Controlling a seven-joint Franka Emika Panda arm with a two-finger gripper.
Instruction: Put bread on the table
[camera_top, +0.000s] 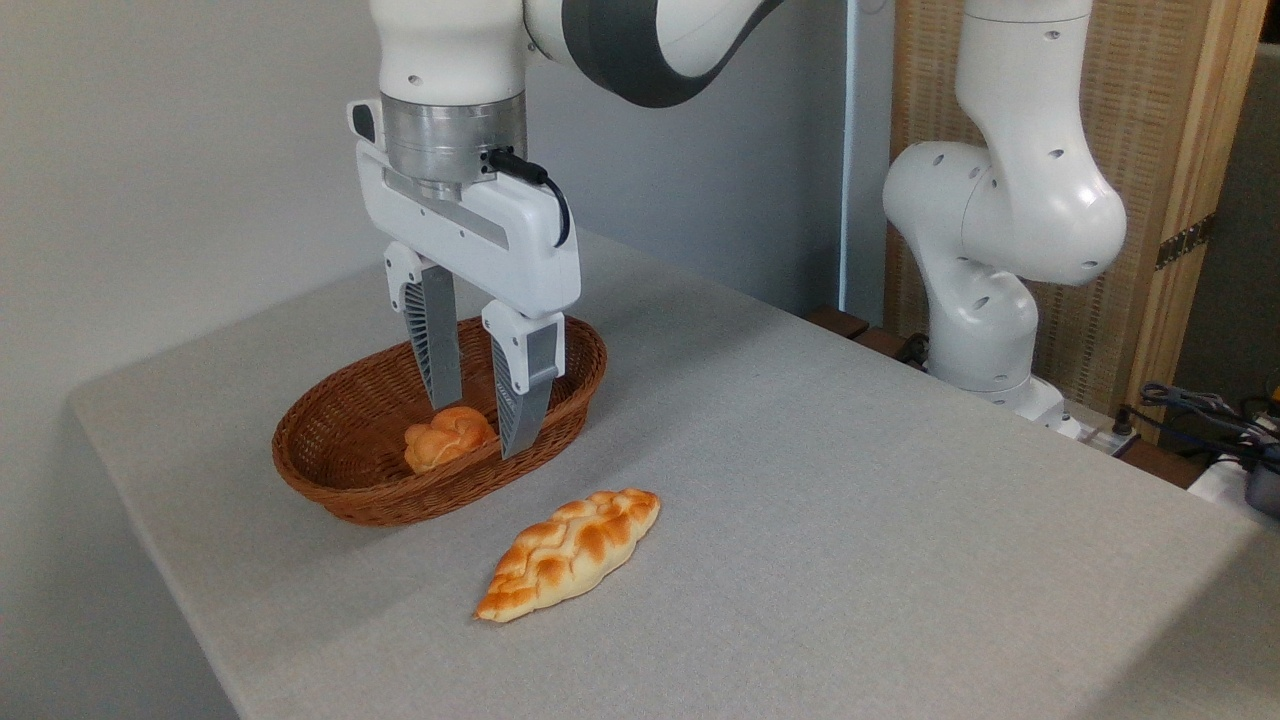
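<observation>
The bread (445, 438), a small knotted golden-orange bun, lies inside the brown wicker basket (340, 480) at the left of the table (850, 520). My gripper (482, 428) hangs above the basket, open, its two fingers higher than the bun. Neither finger touches the bun.
A longer braided loaf (570, 552) lies on the grey tabletop just in front of the basket. The arm's white base (985, 330) stands at the table's far right edge, with cables (1215, 415) beyond it. A wooden-framed screen is behind.
</observation>
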